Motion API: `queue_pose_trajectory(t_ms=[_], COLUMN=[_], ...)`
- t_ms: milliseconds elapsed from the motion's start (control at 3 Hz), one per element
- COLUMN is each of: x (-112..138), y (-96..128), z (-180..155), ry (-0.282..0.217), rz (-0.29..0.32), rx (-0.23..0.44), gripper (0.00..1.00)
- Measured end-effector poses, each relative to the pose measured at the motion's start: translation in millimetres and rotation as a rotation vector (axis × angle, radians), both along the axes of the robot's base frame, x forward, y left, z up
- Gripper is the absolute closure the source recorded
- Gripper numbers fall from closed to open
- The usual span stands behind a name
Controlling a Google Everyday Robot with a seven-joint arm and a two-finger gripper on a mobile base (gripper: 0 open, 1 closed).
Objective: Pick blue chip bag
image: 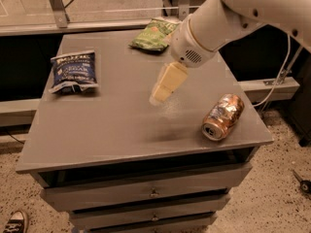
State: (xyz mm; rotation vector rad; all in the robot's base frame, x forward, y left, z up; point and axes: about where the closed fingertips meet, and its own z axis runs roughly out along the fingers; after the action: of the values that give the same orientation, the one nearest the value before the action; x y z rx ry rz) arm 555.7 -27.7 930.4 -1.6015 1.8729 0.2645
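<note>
The blue chip bag point(73, 71) lies flat at the far left of the grey table top point(112, 125), dark navy with white lettering. My gripper point(164, 85) hangs over the middle of the table, well to the right of the bag and above the surface. It holds nothing that I can see. The white arm reaches in from the upper right.
A green chip bag point(154, 34) lies at the back of the table, just behind the arm. A crushed copper-coloured can point(223, 116) lies on its side near the right front corner. Drawers sit below the table top. A shoe point(15, 221) shows at the lower left on the floor.
</note>
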Motion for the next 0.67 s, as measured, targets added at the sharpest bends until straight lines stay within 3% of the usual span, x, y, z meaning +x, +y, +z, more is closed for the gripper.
queue_pose_trajectory(t_ms=[333, 667], x=[1, 7], y=[7, 65], z=[-5, -36], ry=[0.011, 0.049], rz=[0.004, 0.060], rx=[0.028, 0.113], gripper=[0.00, 0.00])
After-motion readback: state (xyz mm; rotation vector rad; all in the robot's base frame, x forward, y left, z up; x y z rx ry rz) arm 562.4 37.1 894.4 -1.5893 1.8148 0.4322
